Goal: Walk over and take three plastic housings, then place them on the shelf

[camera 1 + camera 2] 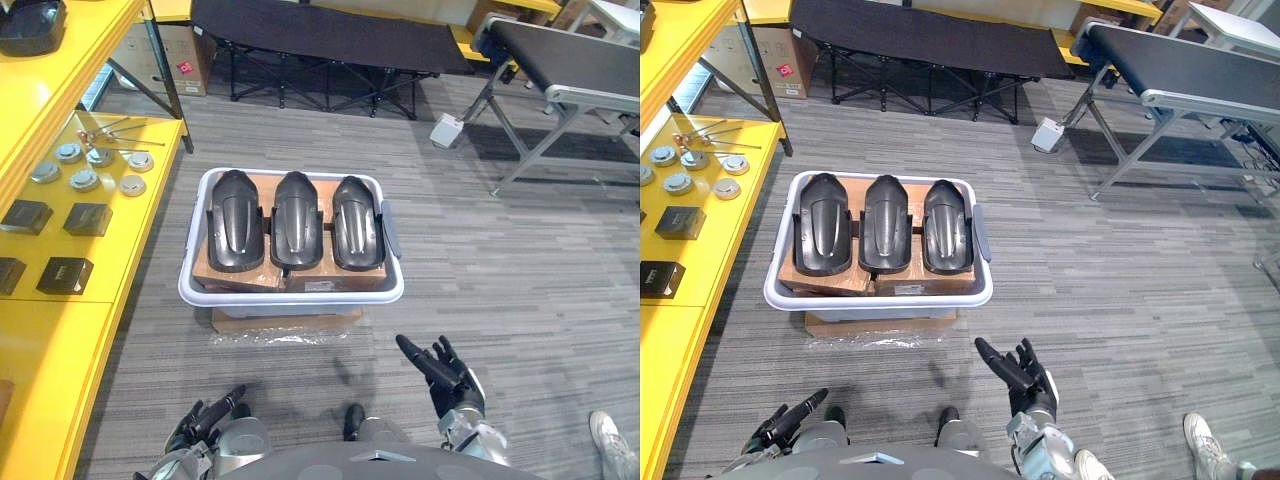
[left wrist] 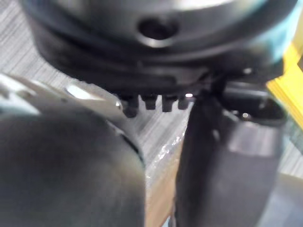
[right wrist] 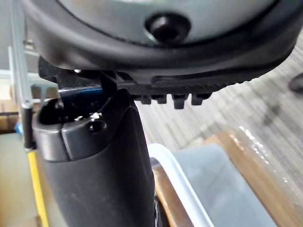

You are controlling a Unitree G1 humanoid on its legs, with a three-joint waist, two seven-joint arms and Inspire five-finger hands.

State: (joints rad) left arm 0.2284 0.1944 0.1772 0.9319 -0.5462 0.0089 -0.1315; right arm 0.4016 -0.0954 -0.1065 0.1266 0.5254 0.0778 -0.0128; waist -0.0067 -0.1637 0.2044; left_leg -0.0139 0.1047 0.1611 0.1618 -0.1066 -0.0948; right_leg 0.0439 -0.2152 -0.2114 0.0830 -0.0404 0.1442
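Observation:
Three dark plastic housings lie side by side in a white tub (image 1: 390,290) on the floor ahead: the left housing (image 1: 236,220), the middle housing (image 1: 297,220) and the right housing (image 1: 357,222). They rest on brown cardboard inside the tub. My right hand (image 1: 445,375) hangs low at the lower right, short of the tub, fingers straight and holding nothing. My left hand (image 1: 208,415) is at the lower left, fingers relaxed and empty. The yellow shelf (image 1: 75,310) runs along the left side.
The shelf carries several metal discs (image 1: 85,180) and dark square blocks (image 1: 65,273). A flat cardboard piece (image 1: 285,322) lies under the tub. A black cot (image 1: 330,40) stands at the back, a conveyor (image 1: 570,65) at the right. A person's shoe (image 1: 612,440) is at the lower right.

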